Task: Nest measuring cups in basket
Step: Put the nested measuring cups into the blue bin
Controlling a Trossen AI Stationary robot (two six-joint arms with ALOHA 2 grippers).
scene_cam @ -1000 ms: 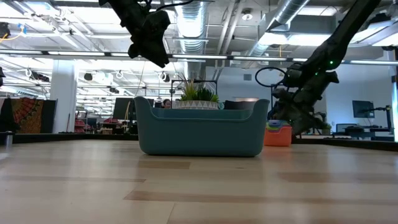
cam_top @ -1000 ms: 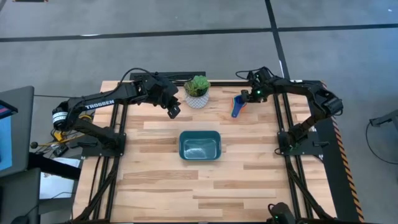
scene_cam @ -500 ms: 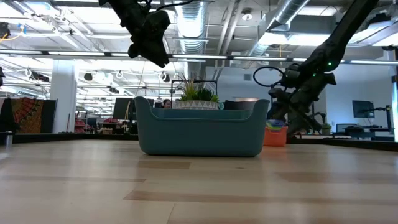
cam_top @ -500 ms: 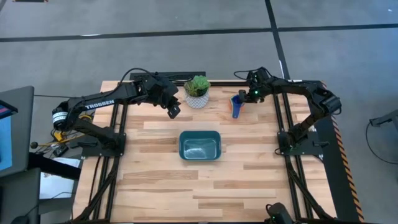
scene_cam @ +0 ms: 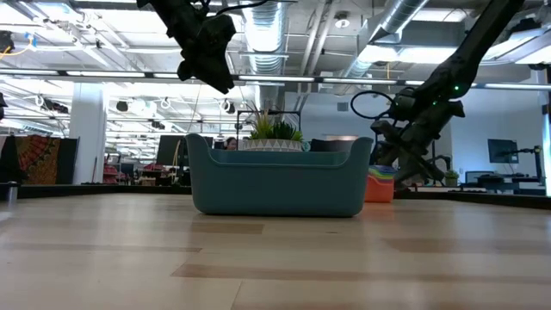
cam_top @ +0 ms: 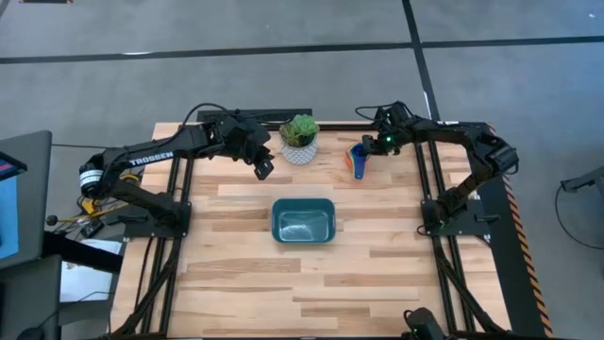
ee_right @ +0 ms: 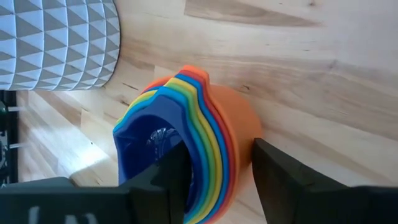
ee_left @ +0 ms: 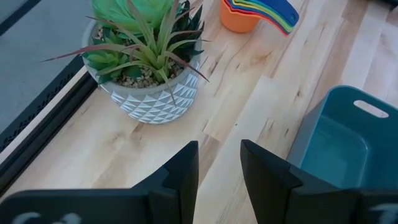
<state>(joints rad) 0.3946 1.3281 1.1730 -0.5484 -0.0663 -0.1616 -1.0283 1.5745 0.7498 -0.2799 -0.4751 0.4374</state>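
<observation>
The measuring cups (ee_right: 186,124) stand nested in one stack, orange outermost and blue innermost, on the table's far right part (cam_top: 358,162), right of the plant pot. My right gripper (ee_right: 217,180) is down at the stack and still closing on it (cam_top: 363,153). The dark teal basket (cam_top: 303,220) sits on its base at the table's middle, with no cup in it. My left gripper (cam_top: 263,170) hangs open high above the far left part, near the plant, with nothing between its fingers (ee_left: 219,162). My right gripper has one finger (ee_right: 171,177) inside the innermost blue cup and the other (ee_right: 280,174) outside the orange cup. The nested walls (ee_right: 217,155) on one side of the stack lie between them. The fingers slant down from the far right. The stack's bottom stays on the table (scene_cam: 379,183).
A white patterned pot with a green plant (cam_top: 299,140) stands at the far edge, between my two grippers and close to the left of the cups. The basket's near side and the whole near half of the wooden table (cam_top: 311,283) lie bare.
My right gripper has been closing its fingers on the wall of the cup stack without travelling. The stack has been nudged a little toward the plant and has turned slightly on the table.
</observation>
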